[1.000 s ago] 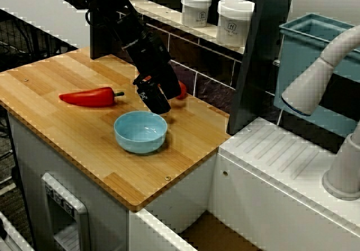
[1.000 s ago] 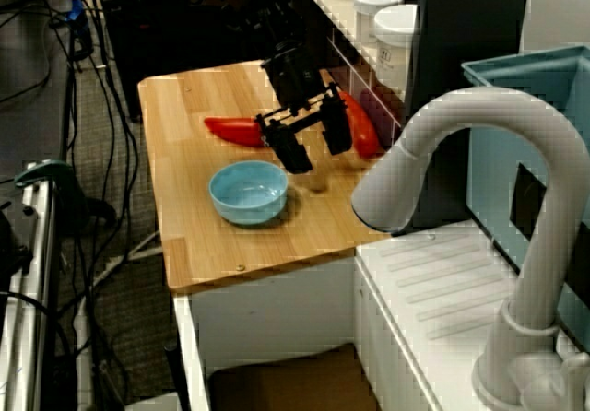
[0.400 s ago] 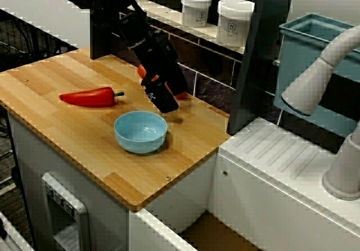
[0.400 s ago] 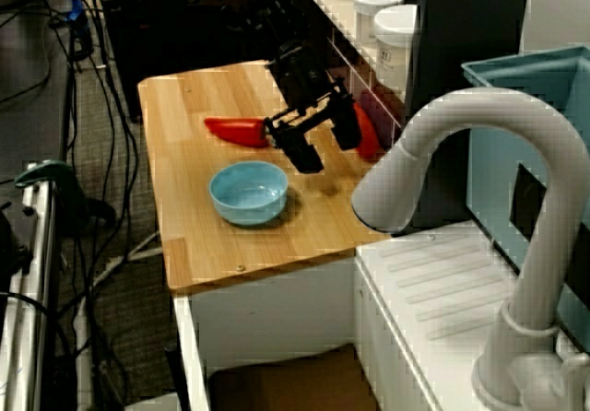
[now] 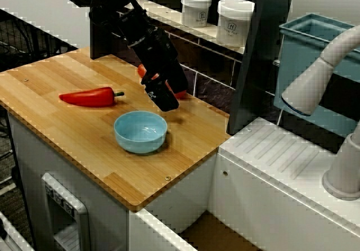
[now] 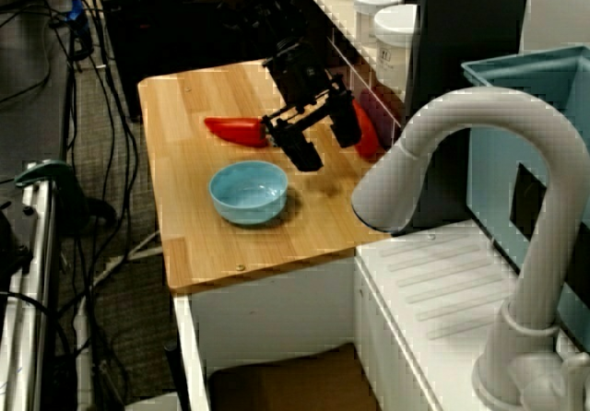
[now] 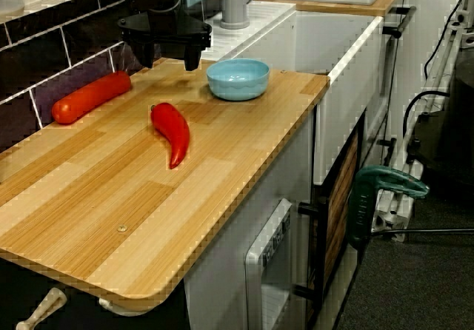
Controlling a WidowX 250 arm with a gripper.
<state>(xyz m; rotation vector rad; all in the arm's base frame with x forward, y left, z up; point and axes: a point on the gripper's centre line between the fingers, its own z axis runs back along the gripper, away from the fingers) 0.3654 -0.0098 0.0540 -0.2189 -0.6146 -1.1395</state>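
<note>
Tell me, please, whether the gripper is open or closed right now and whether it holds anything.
Gripper: open, fingers spread, holding nothing; it hangs over the wooden counter beside the blue bowl.

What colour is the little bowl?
Light blue; the bowl shows best in the high front view.

Bowl [image 5: 140,131] and pepper [image 5: 87,97] on counter [image 5: 67,128], fingers [image 5: 163,99] above

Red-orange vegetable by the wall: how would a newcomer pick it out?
On the wooden counter, look to the back edge under the dark tiled wall. The red-orange vegetable lies along that wall, close to the open gripper. Unlike the curved, pointed red pepper mid-counter, it is straight, blunt-ended and more orange.
</note>
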